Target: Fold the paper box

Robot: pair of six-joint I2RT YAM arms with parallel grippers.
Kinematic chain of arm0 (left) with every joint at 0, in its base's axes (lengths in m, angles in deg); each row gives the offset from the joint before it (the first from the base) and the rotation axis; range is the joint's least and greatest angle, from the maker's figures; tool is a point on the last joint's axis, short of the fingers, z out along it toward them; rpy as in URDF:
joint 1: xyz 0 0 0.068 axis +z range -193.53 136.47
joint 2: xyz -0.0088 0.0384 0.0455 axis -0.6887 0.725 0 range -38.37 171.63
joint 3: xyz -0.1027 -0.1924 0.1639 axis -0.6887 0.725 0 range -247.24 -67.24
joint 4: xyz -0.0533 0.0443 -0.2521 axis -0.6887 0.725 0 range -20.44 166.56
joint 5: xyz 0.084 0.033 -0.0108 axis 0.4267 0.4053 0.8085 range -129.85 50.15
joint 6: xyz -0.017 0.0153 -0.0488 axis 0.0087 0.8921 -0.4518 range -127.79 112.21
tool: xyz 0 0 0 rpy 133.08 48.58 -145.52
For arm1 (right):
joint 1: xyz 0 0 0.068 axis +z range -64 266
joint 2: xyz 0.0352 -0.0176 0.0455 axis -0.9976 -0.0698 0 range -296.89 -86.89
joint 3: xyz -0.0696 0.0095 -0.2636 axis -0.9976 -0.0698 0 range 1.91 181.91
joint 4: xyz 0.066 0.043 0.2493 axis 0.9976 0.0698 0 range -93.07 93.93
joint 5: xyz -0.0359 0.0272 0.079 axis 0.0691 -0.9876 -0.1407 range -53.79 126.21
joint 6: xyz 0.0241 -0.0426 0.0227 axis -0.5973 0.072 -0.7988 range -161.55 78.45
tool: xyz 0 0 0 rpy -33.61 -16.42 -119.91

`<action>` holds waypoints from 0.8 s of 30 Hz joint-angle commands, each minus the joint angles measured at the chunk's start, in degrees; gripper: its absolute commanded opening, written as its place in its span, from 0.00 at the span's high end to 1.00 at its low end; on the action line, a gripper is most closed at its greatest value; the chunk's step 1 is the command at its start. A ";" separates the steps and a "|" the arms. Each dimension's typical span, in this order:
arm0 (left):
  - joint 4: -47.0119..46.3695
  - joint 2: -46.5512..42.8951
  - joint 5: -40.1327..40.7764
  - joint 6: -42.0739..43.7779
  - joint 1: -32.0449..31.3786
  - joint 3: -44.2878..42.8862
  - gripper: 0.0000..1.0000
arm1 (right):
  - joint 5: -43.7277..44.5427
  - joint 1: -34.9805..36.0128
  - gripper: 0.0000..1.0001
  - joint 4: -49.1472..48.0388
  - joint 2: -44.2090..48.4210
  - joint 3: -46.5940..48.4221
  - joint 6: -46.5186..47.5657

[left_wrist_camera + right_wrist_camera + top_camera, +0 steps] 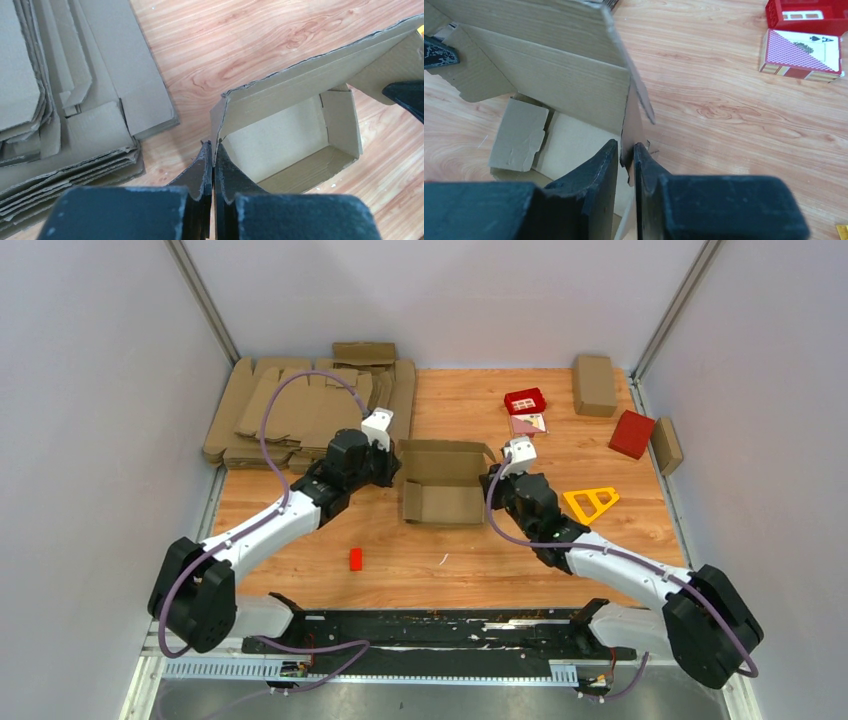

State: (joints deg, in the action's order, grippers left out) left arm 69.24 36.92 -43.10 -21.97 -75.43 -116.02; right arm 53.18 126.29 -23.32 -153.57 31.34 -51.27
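Observation:
The paper box (440, 480) is a plain brown carton, open on top, in the middle of the wooden table, with its long lid flap standing at the far side. My left gripper (397, 468) is at its left end; in the left wrist view that gripper (213, 147) is shut on the box's (290, 140) thin end wall. My right gripper (495, 480) is at the right end. In the right wrist view it (626, 147) stands slightly open around the end wall of the box (549, 75): the card rests against the right finger, with a gap to the left one.
A stack of flat cardboard sheets (300, 405) lies at the back left. Two folded brown cartons (594, 385), red boxes (632, 433), a card pack (801, 52) and a yellow triangular frame (592, 502) sit to the right. A small red piece (355, 558) lies near the front.

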 commanded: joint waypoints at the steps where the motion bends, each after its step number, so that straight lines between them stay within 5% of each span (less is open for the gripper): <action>1: -7.32 -2.36 1.74 2.38 -1.05 3.20 1.00 | -9.56 -3.66 0.81 2.32 2.48 1.67 -3.98; 13: -10.53 -2.70 6.76 1.85 -5.85 6.19 1.00 | -14.44 -5.04 0.99 5.65 -0.05 2.92 -4.75; 24: -11.82 -2.78 10.87 -6.05 -8.00 8.84 1.00 | -13.77 -5.05 1.00 9.35 -0.29 5.04 -12.44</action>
State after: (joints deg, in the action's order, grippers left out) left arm 61.26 35.65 -31.40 -23.30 -82.47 -107.54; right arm 41.27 120.83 -15.38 -154.31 32.02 -57.19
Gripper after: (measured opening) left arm 0.008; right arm 0.021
